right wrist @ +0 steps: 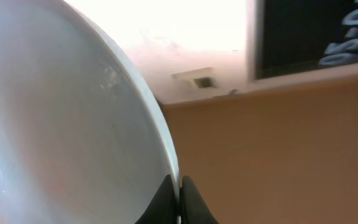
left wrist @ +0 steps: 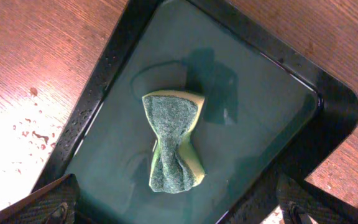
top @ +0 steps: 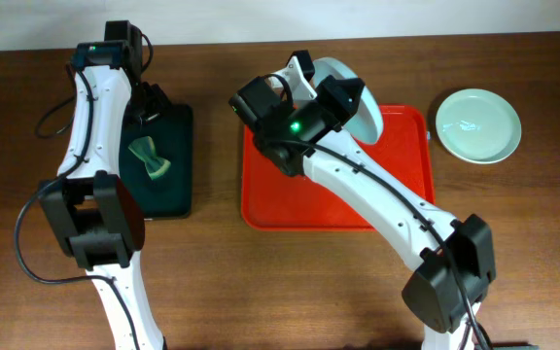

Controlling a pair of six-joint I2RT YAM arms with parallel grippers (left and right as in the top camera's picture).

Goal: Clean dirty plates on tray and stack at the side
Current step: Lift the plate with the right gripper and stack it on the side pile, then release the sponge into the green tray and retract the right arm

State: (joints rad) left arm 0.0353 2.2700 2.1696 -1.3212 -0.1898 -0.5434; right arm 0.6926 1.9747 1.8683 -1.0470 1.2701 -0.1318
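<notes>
My right gripper (top: pixel 311 86) is shut on the rim of a pale mint plate (top: pixel 367 117) and holds it tilted on edge above the back of the orange-red tray (top: pixel 406 156). In the right wrist view the fingertips (right wrist: pixel 179 199) pinch the plate's rim (right wrist: pixel 61 124). A second plate (top: pixel 477 126) lies flat on the table right of the tray, with faint marks inside. No third plate shows. My left gripper (top: pixel 149 102) is open over a green sponge (top: pixel 150 158); its fingers (left wrist: pixel 179 202) are spread wide just short of the sponge (left wrist: pixel 173 140).
The sponge lies in a small black tray (top: pixel 178 165) with a dark green bottom, left of the orange tray. In the left wrist view, droplets spot the wooden table beside that tray's rim (left wrist: pixel 104 68). My right arm crosses the orange tray diagonally.
</notes>
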